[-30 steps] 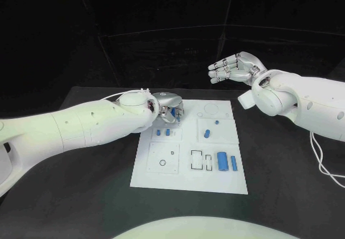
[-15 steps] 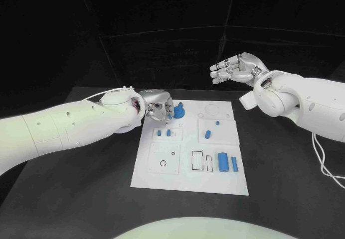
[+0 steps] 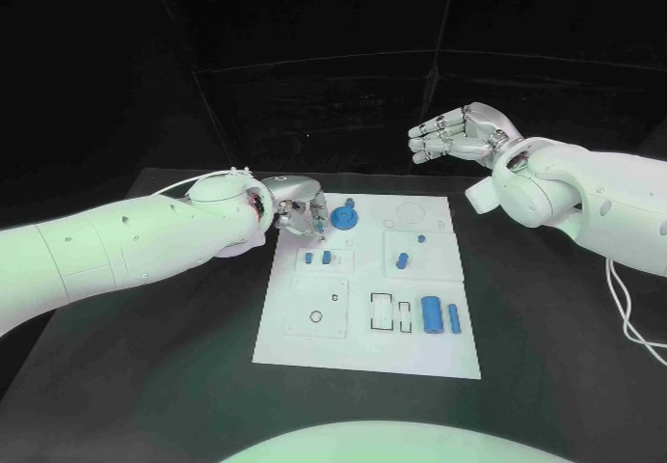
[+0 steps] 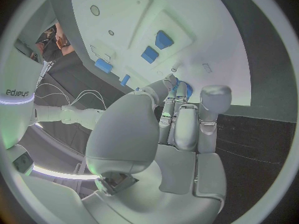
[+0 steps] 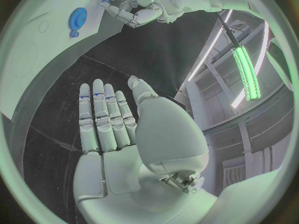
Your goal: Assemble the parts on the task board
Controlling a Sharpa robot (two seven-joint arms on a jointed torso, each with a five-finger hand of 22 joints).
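Note:
The white task board (image 3: 364,340) lies in the middle of the black table. A blue gear-like part (image 3: 343,216) sits at the board's far left corner and also appears as the gear (image 5: 77,16) in the right wrist view. My left hand (image 3: 301,214) hovers just left of it, its fingers (image 4: 186,115) loosely bent with their tips close to the blue part (image 4: 187,90); it holds a small blue piece at its fingertips. My right hand (image 3: 453,132) is raised beyond the board's far right corner, and the right hand (image 5: 106,122) is open and empty.
Two small blue pieces (image 3: 315,258) lie in a left recess. A blue peg (image 3: 402,258) and a tiny blue piece (image 3: 420,236) lie at the right. Two blue cylinders (image 3: 440,314) lie near the right edge. A cable (image 3: 626,309) trails at the table's right.
My left hand has drawn back to the left off the board's far corner, uncovering the blue gear-like part that now sits there. The right hand has hardly moved.

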